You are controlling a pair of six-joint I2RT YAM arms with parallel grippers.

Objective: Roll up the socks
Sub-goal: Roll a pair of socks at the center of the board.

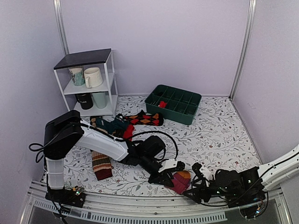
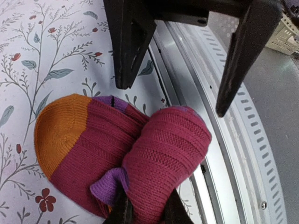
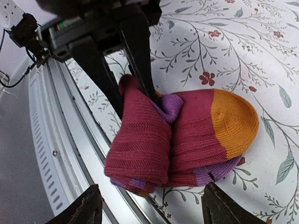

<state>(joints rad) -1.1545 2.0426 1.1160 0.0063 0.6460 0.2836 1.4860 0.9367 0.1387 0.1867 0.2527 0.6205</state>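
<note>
The maroon pair of socks (image 2: 93, 140) with an orange toe and purple stripes lies partly rolled at the table's near edge, just beside the metal rail. My left gripper (image 2: 147, 207) is shut on the rolled maroon cuff, with a purple fold beside one finger. In the top view it (image 1: 166, 177) is just left of the roll (image 1: 181, 181). My right gripper (image 3: 150, 193) is open wide, with its fingers on either side of the roll (image 3: 196, 126) and not touching it. It faces the left gripper from the right (image 1: 198, 179).
A brown striped sock (image 1: 101, 164) lies at the left. Argyle (image 1: 145, 118), teal (image 1: 113, 125) and red (image 1: 128, 132) socks lie mid-table. A green divided tray (image 1: 170, 114) stands at the back. A white shelf with mugs (image 1: 88, 79) is back left. The metal rail (image 1: 140, 205) runs along the near edge.
</note>
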